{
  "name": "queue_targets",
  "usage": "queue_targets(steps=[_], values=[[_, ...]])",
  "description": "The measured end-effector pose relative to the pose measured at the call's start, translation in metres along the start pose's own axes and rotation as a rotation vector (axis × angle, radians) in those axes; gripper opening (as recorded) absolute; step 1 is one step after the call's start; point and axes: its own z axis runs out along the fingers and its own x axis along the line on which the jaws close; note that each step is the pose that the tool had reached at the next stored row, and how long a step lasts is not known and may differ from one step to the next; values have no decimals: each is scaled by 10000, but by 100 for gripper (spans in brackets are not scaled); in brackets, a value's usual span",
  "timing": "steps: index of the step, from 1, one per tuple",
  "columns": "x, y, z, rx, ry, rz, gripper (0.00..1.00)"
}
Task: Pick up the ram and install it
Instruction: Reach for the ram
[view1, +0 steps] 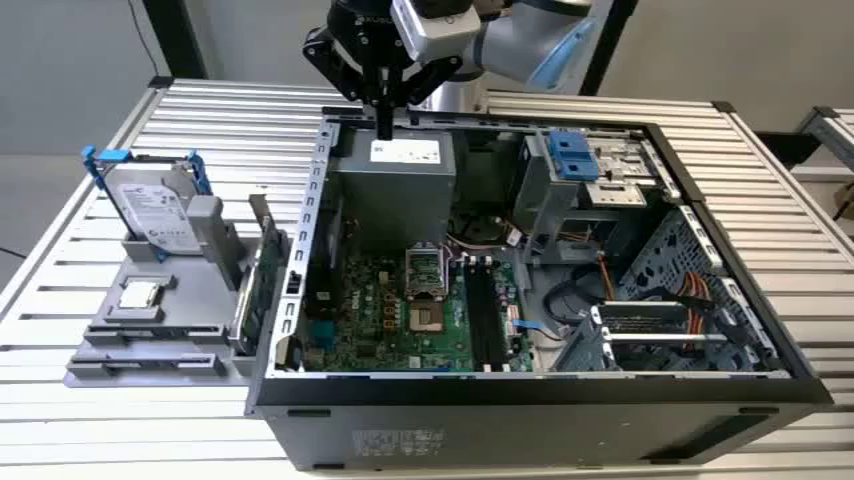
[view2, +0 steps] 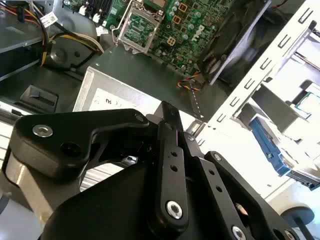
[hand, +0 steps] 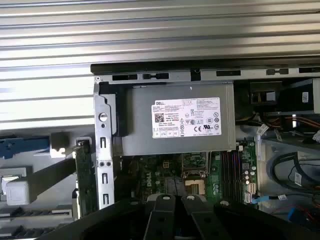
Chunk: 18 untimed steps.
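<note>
Tool (view1: 384, 132) pressed together, holding nothing, above the power supply (view1: 390, 185). Judged risk: lowered like this, it strikes metal housing instead of grasping any ram.

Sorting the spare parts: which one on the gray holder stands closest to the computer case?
The green circuit card, upright on edge beside the case wall; the blue-framed hard drive stands farther to the exterior view's left.

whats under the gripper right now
The grey power supply in the open computer case sits below the gripper. Whatever lies beneath the power supply is covered by it.
</note>
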Motion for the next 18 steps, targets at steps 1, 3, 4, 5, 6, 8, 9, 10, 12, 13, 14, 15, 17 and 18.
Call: queue_targets(steps=[1, 3, 4, 5, 6, 8, 9, 10, 12, 13, 14, 15, 17, 18], values=[[0, 0, 0, 0, 0, 0, 0], [0, 0, 0, 0, 0, 0, 0], [0, 0, 0, 0, 0, 0, 0], [0, 0, 0, 0, 0, 0, 0], [0, 0, 0, 0, 0, 0, 0], [0, 0, 0, 0, 0, 0, 0], [0, 0, 0, -1, 0, 0, 0], [0, 0, 0, 0, 0, 0, 0], [1, 0, 0, -1, -1, 0, 0], [6, 0, 0, 0, -1, 1, 0], [14, -1, 0, -1, -1, 1, 0], [24, -2, -1, 0, 0, 0, 0], [50, -3, -1, 0, 0, 0, 0], [62, -4, -1, -1, 0, 0, 0]])
